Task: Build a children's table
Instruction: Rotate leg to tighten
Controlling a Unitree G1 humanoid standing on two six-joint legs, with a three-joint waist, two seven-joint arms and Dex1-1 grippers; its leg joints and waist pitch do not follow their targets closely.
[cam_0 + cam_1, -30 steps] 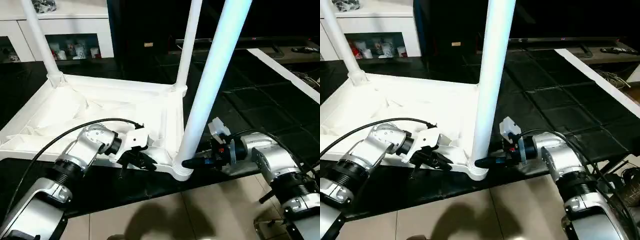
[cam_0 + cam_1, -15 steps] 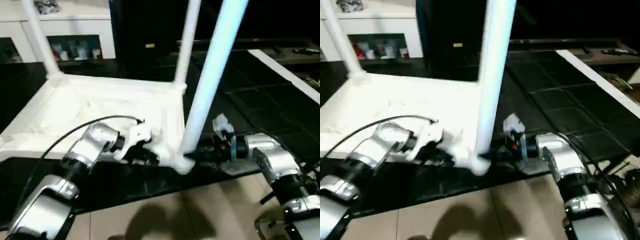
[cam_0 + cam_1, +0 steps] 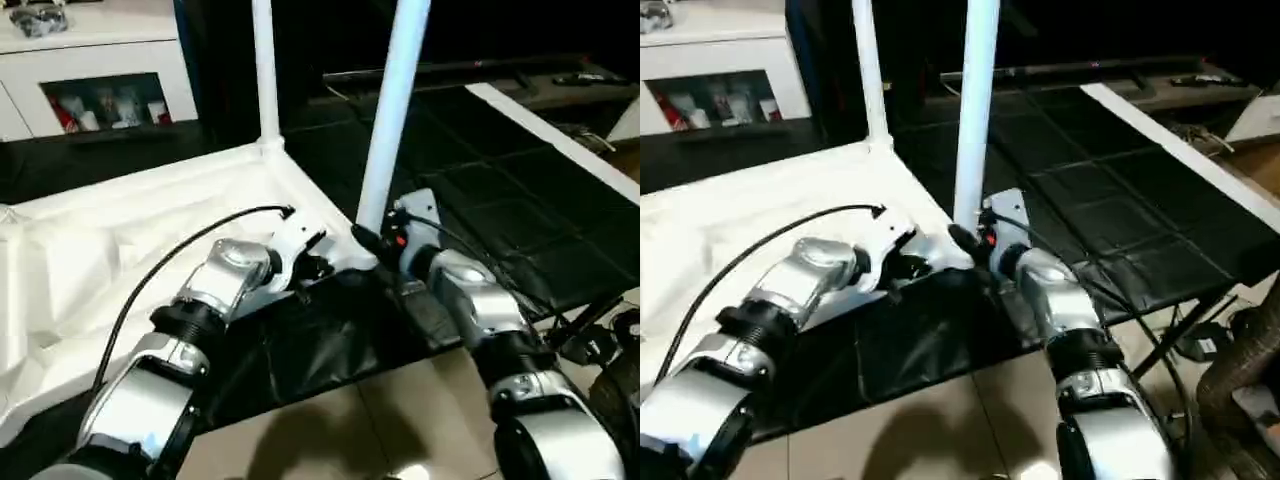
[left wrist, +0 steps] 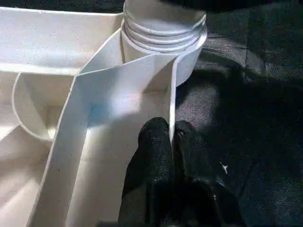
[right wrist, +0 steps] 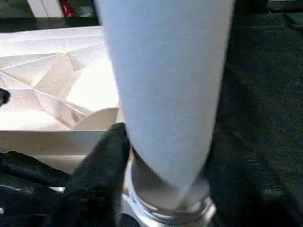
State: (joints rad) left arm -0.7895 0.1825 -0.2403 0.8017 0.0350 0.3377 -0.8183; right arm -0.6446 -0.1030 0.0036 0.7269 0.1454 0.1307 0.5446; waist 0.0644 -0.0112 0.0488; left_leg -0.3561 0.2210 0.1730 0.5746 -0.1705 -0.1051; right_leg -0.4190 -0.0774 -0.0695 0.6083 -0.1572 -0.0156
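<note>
The children's table (image 3: pixel 150 230) lies upside down on the black mat (image 3: pixel 480 190), legs pointing up. In the left wrist view the left gripper (image 4: pixel 171 137) is seen pinched closed on the thin wall of the frame (image 4: pixel 171 90), just beside the corner socket. In the right wrist view the right gripper (image 5: pixel 163 156) is clamped around the near right leg (image 5: pixel 165 85) close to its base. Behind, cups are kept in the glass-door cabinet (image 3: pixel 100 70). Compared with before, the table is seen turned, its near corner now farther in.

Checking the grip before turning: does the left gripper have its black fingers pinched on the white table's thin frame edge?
Yes, the left gripper has its fingers either side of the table's upright frame wall.
</note>
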